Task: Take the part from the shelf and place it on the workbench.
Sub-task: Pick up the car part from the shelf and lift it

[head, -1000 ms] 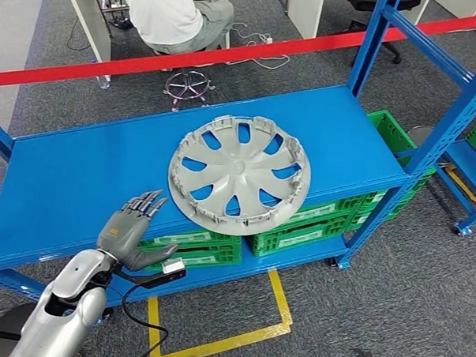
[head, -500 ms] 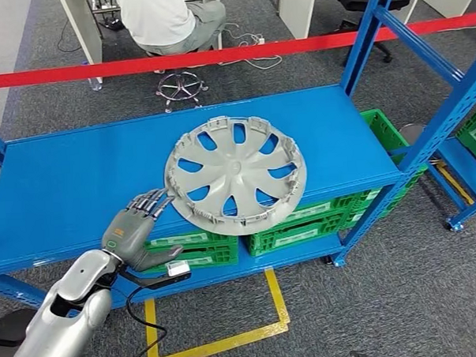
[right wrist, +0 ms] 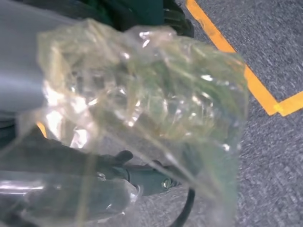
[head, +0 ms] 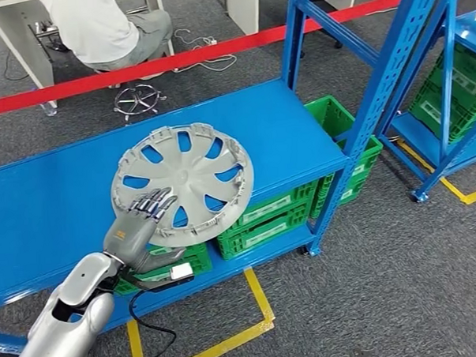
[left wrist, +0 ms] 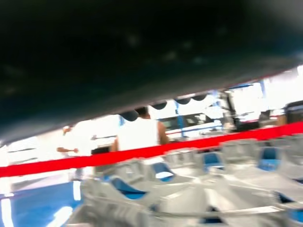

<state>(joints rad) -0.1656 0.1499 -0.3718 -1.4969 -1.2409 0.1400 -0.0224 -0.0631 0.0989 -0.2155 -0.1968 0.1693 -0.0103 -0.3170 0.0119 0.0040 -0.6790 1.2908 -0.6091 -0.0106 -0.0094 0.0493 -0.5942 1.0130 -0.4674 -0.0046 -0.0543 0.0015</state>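
The part is a grey plastic wheel cover [head: 187, 177] lying flat on the blue shelf [head: 52, 202], its near edge hanging over the shelf's front. My left hand [head: 136, 226] is at the cover's near-left rim. Its fingers lie spread on top of the rim and the thumb points out below the edge, not closed on it. The left wrist view looks low across the cover's spokes [left wrist: 200, 189] from very close. In the right wrist view my right hand [right wrist: 71, 163] hangs above the floor behind crumpled clear plastic film [right wrist: 143, 94]; how its fingers lie is hidden.
Green crates [head: 267, 217] sit on the lower shelf. A blue upright [head: 364, 125] stands at the shelf's right end, with a second rack [head: 447, 98] beyond. A red barrier tape [head: 218, 49] runs behind, and a person [head: 98, 26] sits past it. Yellow floor tape [head: 259, 300] marks the carpet.
The camera has swung, so the whole scene sits further left. My left hand has moved right from beside the cover until its fingers lie over the rim.
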